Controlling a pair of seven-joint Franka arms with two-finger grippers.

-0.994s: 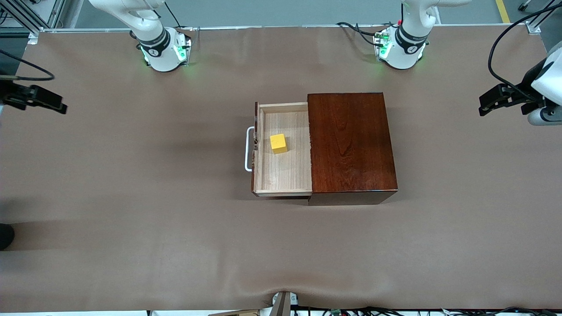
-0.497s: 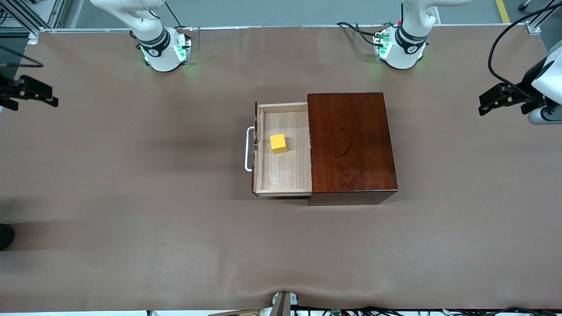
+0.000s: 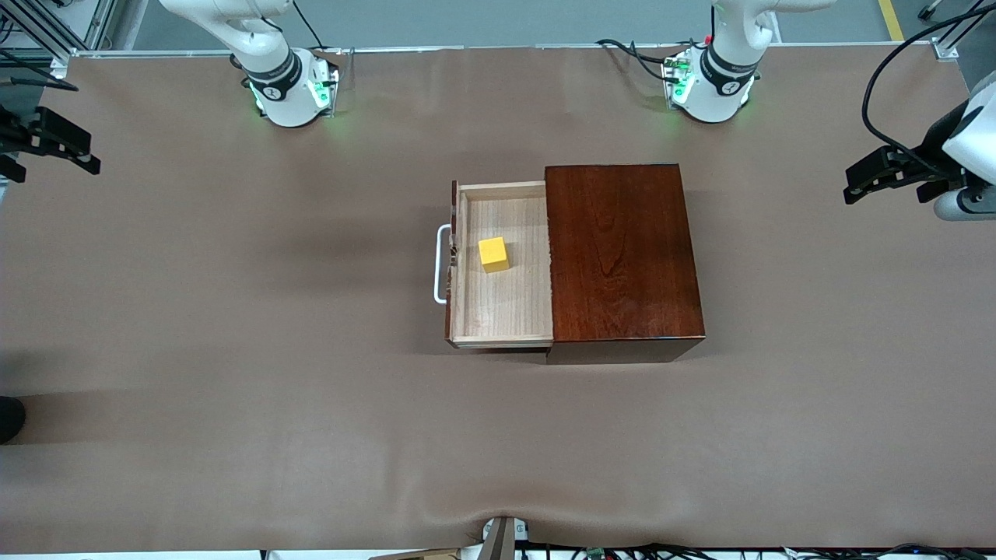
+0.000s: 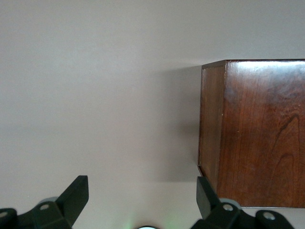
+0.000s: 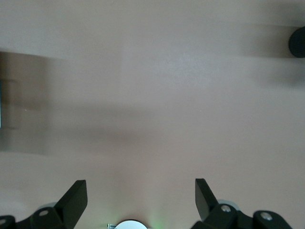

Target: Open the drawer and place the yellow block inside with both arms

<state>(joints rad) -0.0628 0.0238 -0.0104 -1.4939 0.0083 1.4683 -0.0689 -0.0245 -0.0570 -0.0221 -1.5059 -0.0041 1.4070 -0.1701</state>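
Note:
The drawer (image 3: 506,307) stands pulled out of the dark reddish-brown box (image 3: 622,249), with its white handle (image 3: 441,264) toward the right arm's end of the table. The yellow block (image 3: 493,254) rests on the drawer's pale floor, upright. My left gripper (image 3: 854,185) hangs open and holds nothing, over the table's edge at the left arm's end. In the left wrist view the left gripper (image 4: 143,181) is open and a corner of the box (image 4: 257,133) shows. My right gripper (image 3: 82,155) is over the table's edge at the right arm's end; the right gripper (image 5: 140,183) is open over bare table.
The brown table cover (image 3: 233,350) spreads all round the box. A dark round object (image 3: 9,420) sits at the table's edge at the right arm's end, also seen as a dark round object (image 5: 298,42) in the right wrist view. Cables trail by the arm bases (image 3: 292,89).
My right gripper has drawn back toward its own base and the table's edge. The left gripper has barely shifted. Drawer and block are unmoved.

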